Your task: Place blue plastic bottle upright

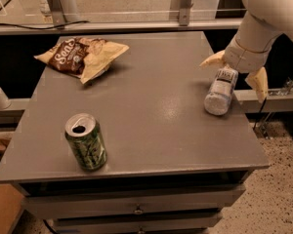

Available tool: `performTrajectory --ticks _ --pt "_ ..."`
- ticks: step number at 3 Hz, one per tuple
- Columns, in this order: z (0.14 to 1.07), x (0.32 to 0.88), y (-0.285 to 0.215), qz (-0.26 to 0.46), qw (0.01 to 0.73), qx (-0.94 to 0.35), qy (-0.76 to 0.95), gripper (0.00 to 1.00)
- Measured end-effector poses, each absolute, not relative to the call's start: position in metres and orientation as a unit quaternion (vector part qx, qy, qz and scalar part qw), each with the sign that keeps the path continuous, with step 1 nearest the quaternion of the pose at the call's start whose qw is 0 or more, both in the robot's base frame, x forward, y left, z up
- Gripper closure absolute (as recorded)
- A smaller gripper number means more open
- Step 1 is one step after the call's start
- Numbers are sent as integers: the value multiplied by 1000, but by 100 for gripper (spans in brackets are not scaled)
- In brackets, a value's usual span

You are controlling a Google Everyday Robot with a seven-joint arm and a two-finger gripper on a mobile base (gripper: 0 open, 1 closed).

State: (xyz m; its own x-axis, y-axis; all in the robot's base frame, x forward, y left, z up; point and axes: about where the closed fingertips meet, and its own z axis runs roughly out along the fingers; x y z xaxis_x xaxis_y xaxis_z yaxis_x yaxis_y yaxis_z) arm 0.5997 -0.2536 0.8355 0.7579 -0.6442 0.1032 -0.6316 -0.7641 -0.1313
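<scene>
Currently the blue plastic bottle [219, 90] lies on its side at 3 o'clock on the table [151, 106], close to the right edge, with its base pointing toward 6 o'clock. The gripper [234, 72] hangs over its cap end with the fingers apart, one on each side, not clamped. If they close off-centre, I think the round bottle may roll over the edge.

A grey table [151, 130] with drawers [136, 209] stands on speckled floor [278, 199], a metal rail [136, 27] behind; the gripper [235, 72] hangs over its right edge.
</scene>
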Motion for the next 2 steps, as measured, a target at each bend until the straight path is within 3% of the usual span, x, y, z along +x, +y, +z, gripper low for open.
performTrajectory --ticks 1,2 --pt "830 601 -254 -58 36 -936 346 10" --pt "824 602 -254 -48 28 -935 352 35"
